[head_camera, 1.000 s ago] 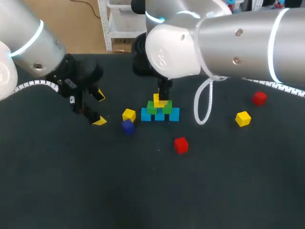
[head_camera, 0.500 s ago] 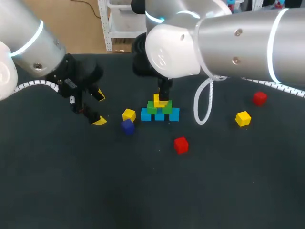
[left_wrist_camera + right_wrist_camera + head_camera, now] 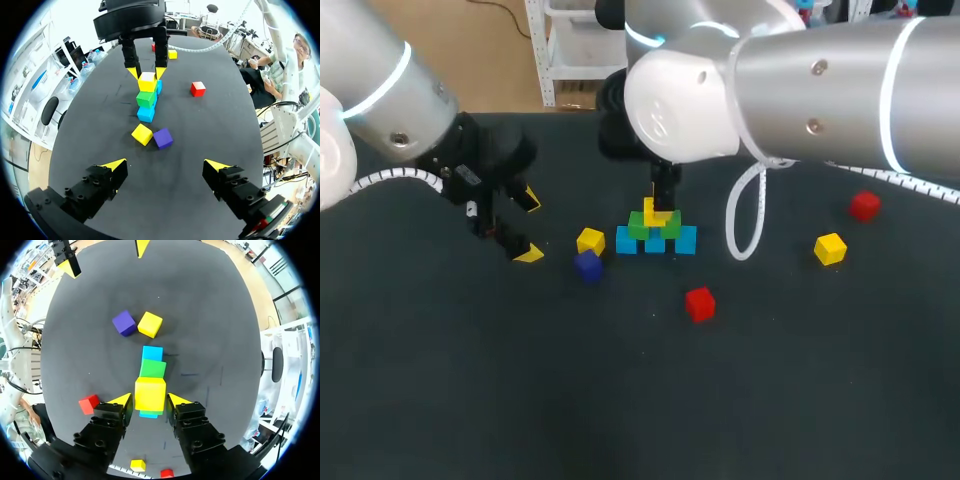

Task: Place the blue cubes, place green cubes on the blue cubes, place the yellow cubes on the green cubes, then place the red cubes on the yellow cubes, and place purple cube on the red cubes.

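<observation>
Black matte tabletop [image 3: 620, 400]: red plastic cube [image 3: 699, 303] loose; purple plastic cube [image 3: 587, 265] just beside loose yellow cube [image 3: 590, 241].
Stack: small yellow cube [image 3: 150, 392] atop green cubes [image 3: 639, 228] on blue cubes [image 3: 685, 240], mid-table.
Right gripper [image 3: 149, 399]: clamped on small yellow cube.
Left gripper [image 3: 166, 164]: fingers apart, nothing held.

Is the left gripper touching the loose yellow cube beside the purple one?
Apart. Left wrist view shows bare table between left gripper and loose yellow cube.
</observation>
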